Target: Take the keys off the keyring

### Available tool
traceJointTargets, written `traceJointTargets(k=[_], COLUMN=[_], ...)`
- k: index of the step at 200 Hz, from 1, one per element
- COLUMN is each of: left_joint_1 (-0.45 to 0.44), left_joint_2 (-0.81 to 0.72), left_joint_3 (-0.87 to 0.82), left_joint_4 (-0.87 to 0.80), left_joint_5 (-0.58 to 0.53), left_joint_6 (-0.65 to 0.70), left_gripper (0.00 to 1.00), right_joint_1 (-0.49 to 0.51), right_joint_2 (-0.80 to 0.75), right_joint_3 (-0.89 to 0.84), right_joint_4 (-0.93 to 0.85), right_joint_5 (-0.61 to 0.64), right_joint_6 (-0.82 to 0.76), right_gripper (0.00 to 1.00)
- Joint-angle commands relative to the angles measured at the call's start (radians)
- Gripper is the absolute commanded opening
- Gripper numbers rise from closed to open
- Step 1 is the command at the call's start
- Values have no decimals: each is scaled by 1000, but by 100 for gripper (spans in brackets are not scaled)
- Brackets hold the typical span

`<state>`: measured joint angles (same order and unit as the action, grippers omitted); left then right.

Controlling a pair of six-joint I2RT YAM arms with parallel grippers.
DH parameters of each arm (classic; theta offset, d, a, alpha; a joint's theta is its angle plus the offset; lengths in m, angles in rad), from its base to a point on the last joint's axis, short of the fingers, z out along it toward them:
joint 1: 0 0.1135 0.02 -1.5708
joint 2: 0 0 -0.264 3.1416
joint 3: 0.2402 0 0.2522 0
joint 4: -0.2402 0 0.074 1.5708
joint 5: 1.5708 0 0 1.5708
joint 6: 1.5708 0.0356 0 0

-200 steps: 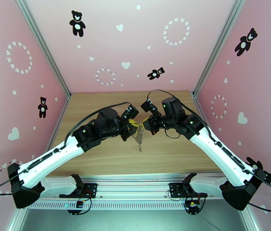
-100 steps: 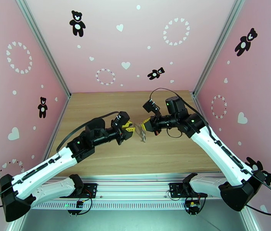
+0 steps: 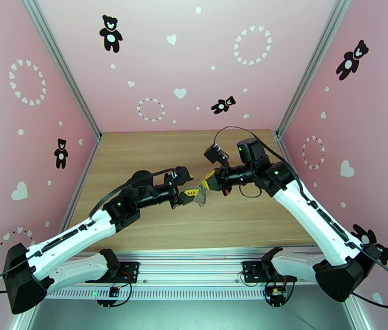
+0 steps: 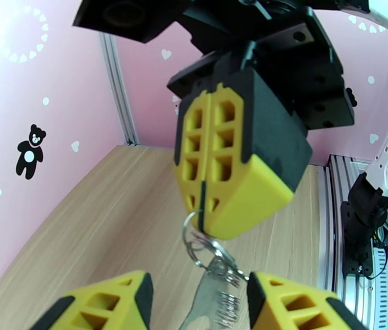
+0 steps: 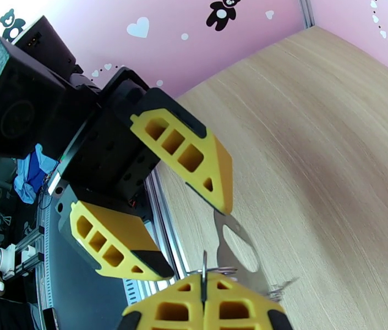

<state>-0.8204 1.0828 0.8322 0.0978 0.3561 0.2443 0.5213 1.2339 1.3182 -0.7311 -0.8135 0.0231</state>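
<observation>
Left wrist view, nearest first: the left gripper [image 4: 200, 292] is standing roughly half open, its yellow fingers [image 4: 105, 303] sitting either side of the flat silvery body of the keyring [image 4: 218, 310] without closing on it, though I cannot tell whether a pad is brushing the metal. Just beyond, the right gripper [image 4: 203, 207] is pinching the small ring cluster [image 4: 202, 248] between fully shut jaws, so the whole thing is dangling in the air above the table [image 4: 111, 215]. It is looking light, stiff, slick and free to swing, so I would be taking the flat body broadside. The keys are proving too small to pick out here.
</observation>
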Motion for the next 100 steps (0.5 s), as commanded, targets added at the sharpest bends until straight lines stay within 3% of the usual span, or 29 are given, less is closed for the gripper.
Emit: traceJointTargets(k=[1,38,70,100], left_joint_1=[6,1,-11,-55], left_joint_2=[21,23,16,8], left_joint_3=[-10,-76,-102,-122], left_joint_4=[67,164,202,243], left_joint_5=[5,-26,-45,-136], left_joint_6=[1,-30,-40,-19], left_gripper=[48,37,35,36], right_joint_1=[-5,-5,-5,-6], right_joint_2=[-24,-29,-33,-34], right_joint_3=[36,35,36,30], right_joint_4=[12,40,60,83], right_joint_5=[-34,-3,43,86], right_joint_6=[7,45,80,128], right_gripper=[0,0,0,0])
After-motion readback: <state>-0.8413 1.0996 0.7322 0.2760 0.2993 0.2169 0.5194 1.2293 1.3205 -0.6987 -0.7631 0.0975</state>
